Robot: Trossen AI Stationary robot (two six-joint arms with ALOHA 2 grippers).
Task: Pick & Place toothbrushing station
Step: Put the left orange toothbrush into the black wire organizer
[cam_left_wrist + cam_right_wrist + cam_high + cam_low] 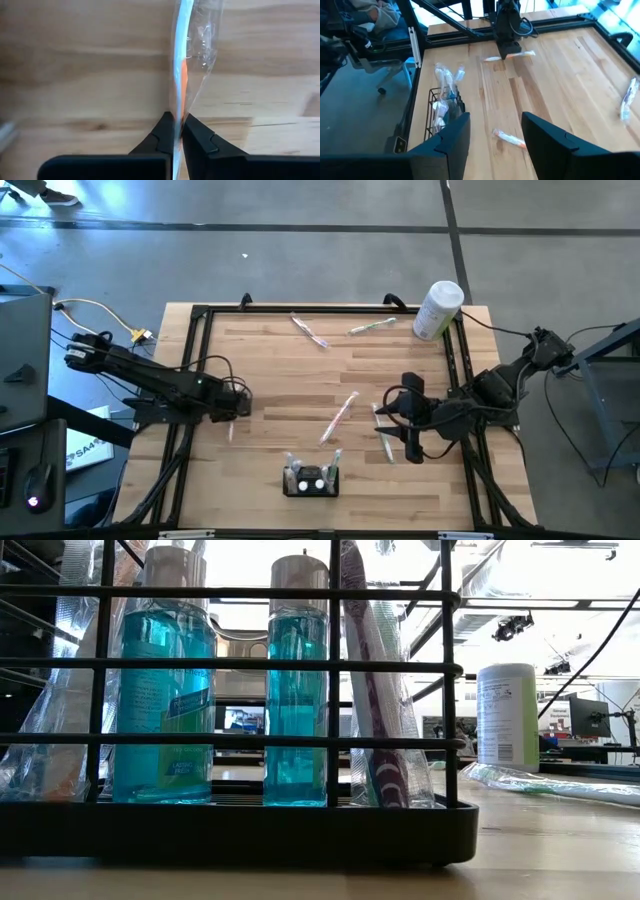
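Observation:
The toothbrushing station (312, 479) is a black wire rack near the table's front edge, holding two blue bottles (296, 690) and a wrapped purple toothbrush (378, 710). My left gripper (236, 413) at the table's left is shut on a wrapped white and orange toothbrush (181, 65). My right gripper (496, 122) hangs open above the table's right half, over another wrapped toothbrush (510, 139) that lies flat on the wood. Its fingers touch nothing. My left gripper pinches the wrapped toothbrush (179, 107) between its two fingers, through the clear wrapper, near the middle of its length (511, 55). The fingers come from above, pointing down, and lie across it. It lies about level; whether it is clear of the table I cannot tell.
More wrapped toothbrushes lie on the wood at the far side (310, 330) (372, 326) and in the middle (340, 418). A tall white container (437, 310) stands at the far right corner. A black frame (200, 315) runs round the tabletop.

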